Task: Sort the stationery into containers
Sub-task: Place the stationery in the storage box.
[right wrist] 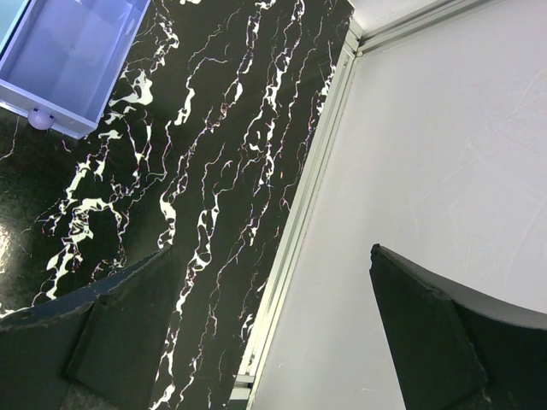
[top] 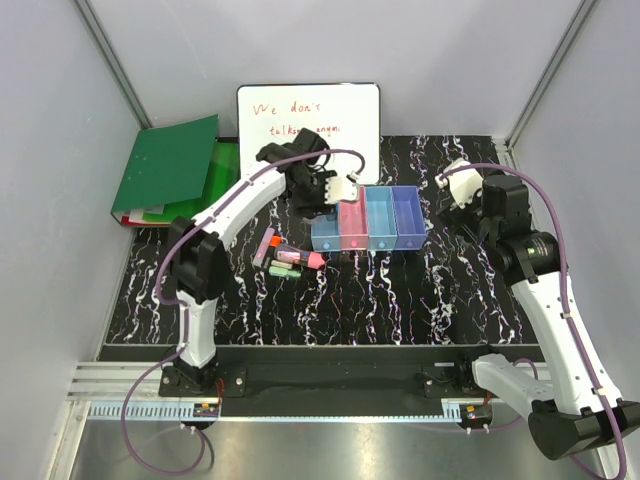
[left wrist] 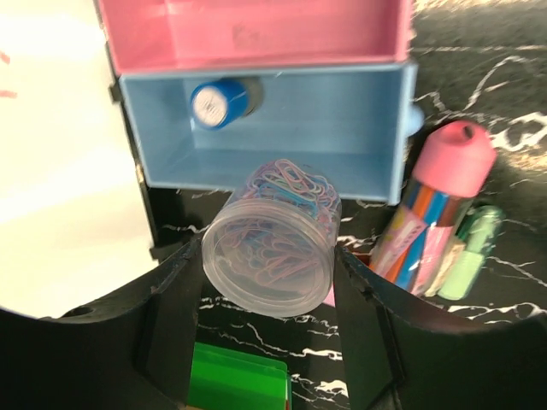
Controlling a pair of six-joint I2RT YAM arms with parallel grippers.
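Left hand (left wrist: 266, 295) grips clear round tub (left wrist: 272, 243) of pastel paper clips (left wrist: 289, 184).

I have the clear round tub (left wrist: 272, 248) of paper clips tilted in my left gripper (left wrist: 269, 266), just short of the light blue bin (left wrist: 359, 120) where the blue-capped bottle (left wrist: 220, 101) lies. The pink-capped tube (left wrist: 436, 205) and pale green stick (left wrist: 473, 252) lie together beside that bin.

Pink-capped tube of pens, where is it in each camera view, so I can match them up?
Top external: the pink-capped tube lies left of centre, on the near side of the light blue bin.
Left wrist: right side, beside that bin's corner.
Right wrist: not in it.
Shared landmark: the black marbled table, in all three views.
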